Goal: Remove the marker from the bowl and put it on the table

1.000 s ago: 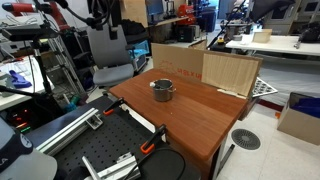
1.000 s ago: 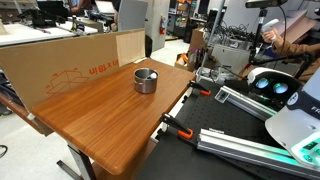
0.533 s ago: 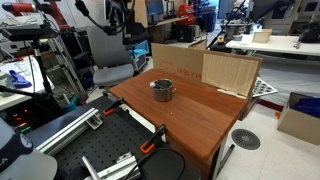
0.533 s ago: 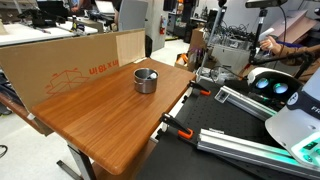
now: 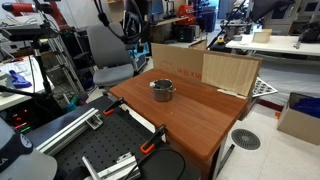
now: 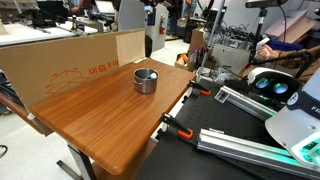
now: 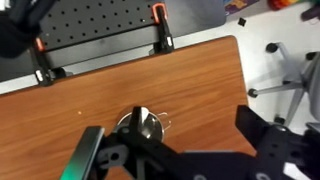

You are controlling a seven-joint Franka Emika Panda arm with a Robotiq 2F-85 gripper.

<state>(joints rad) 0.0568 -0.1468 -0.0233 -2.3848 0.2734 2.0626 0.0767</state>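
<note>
The bowl [image 5: 162,90] sits on the table [image 5: 205,125], toward its far side, shiny and small against all that reddish wood. In the wrist view there's a white sliver leaning inside the bowl [image 7: 140,127]: the marker [image 7: 138,117], though it's too blurred to give any detail.

The pincer [image 7: 172,128] hangs above the bowl with its jaws spread wide and nothing between them. Its fingers [image 7: 85,155] touch nothing, and both are cut off by the lower edge of the view. I can pick the marker out in the exterior views.

Behind the bowl in an exterior view stands a cardboard panel [image 6: 75,65] with red print on it — too small to read. On the side of the bowl facing the robot, two orange-tipped clamps [image 7: 157,14] grip the table edge, and past them lies a black perforated board [image 7: 100,20]. Beside the bowl in another exterior view, the same cardboard sheet [image 5: 230,72] stands at the table's far edge.
</note>
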